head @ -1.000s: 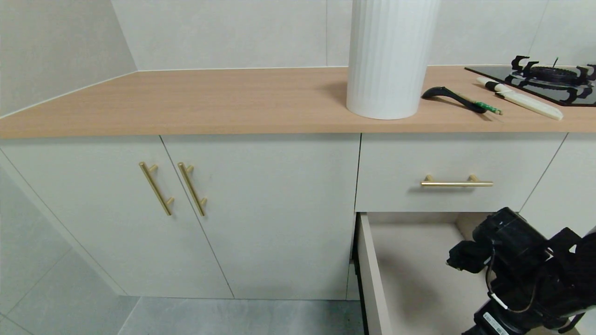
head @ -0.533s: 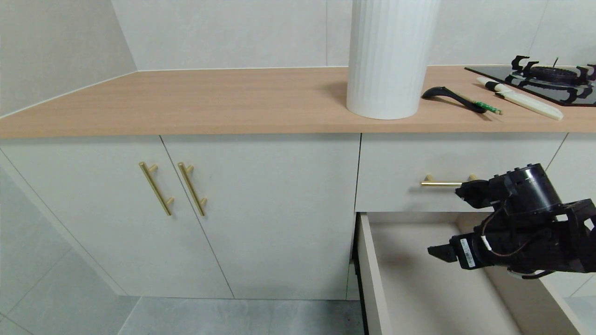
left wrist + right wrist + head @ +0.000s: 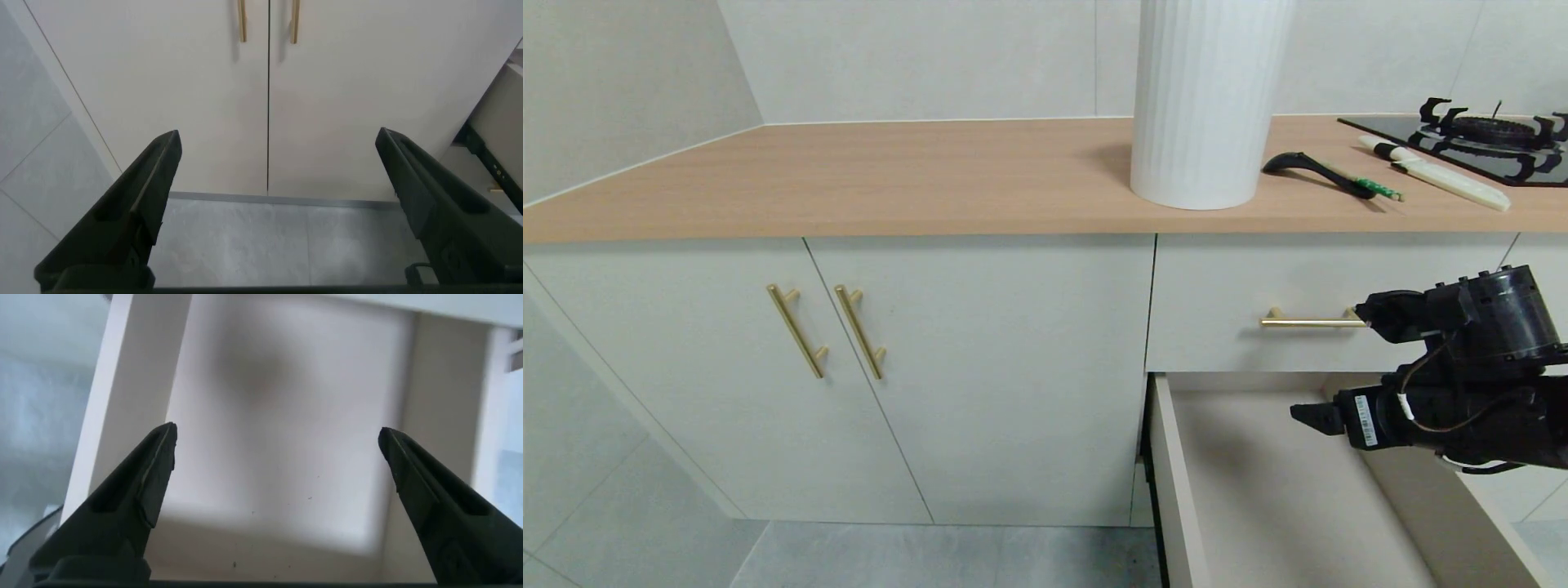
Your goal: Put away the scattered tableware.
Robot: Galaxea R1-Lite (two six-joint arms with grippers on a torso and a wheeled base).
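The right tool (image 3: pixel 1327 363) hangs open and empty above the pulled-out drawer (image 3: pixel 1174 457), so I'd lift it well clear of the edge of the table (image 3: pixel 931 180), then close across the handle of the black ladle (image 3: pixel 1311 167) lying there beside the white knife (image 3: pixel 1437 175).

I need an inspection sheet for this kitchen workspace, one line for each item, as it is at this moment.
Surface: wooden counter above pale cabinet doors.
Job's things: black spoon, green-ended stick and white knife lie on the counter; lower drawer is pulled open.
Clutter: tall white container stands on the counter.
Grippers: right gripper open above the open drawer; left gripper open, facing the cabinet doors.
Cables: thin cable loops on the right wrist.
Surroundings: stove, tiled wall, grey floor.
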